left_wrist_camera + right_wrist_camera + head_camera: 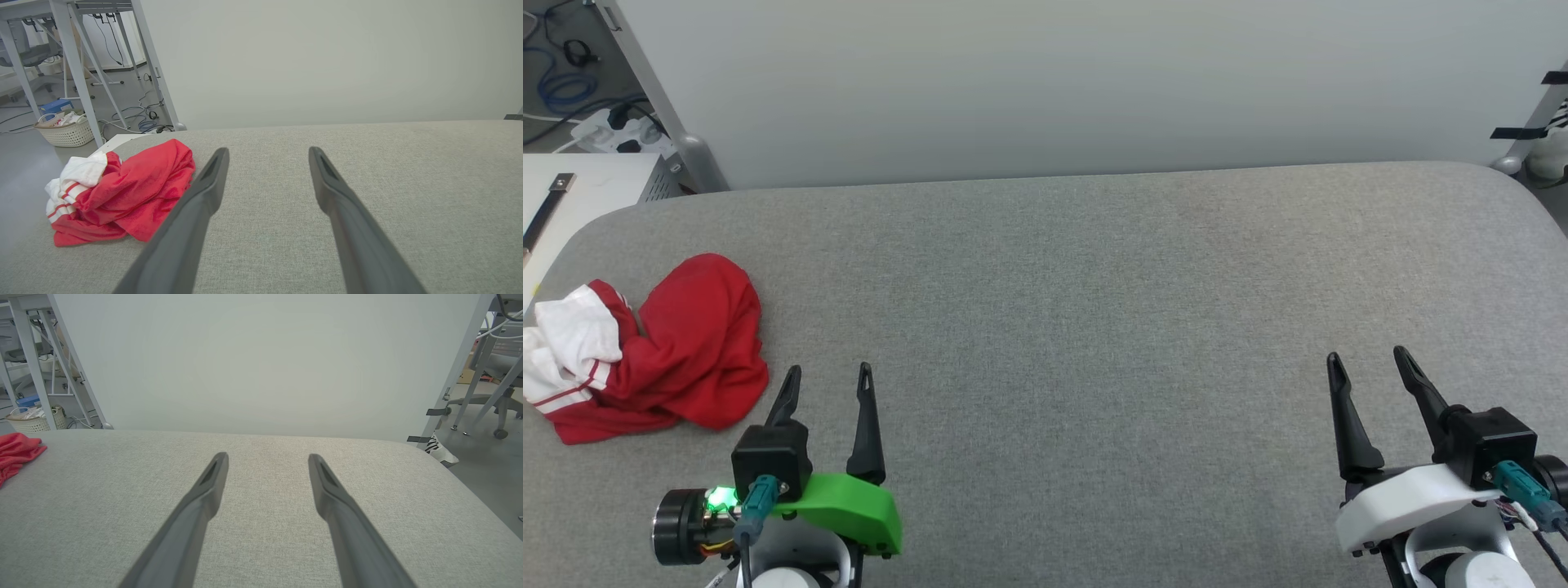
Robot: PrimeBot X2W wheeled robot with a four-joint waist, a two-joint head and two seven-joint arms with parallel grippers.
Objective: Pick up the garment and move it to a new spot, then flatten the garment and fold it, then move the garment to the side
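Bunched garment (678,351) at middle left of the head view, on the desk (1094,327), just up-left of the left gripper (828,370) (no clear long axis in such a heap). Fingers (867,425) spread and empty on both arms. Right gripper (1367,356) well apart at lower right, so probably a left-arm reach.

This looks like a robotics lab or test workshop: the work surface is a wide tabletop (1094,269) padded in grey cloth, closed off along its far edge by a plain pale screen (1054,82). Past the tabletop's left end are bare metal frame legs (77,81), loose cables (144,121), a power strip (613,135) and a woven basket (67,132) on a grey floor. Past its right end stands a wheeled office chair (504,367).
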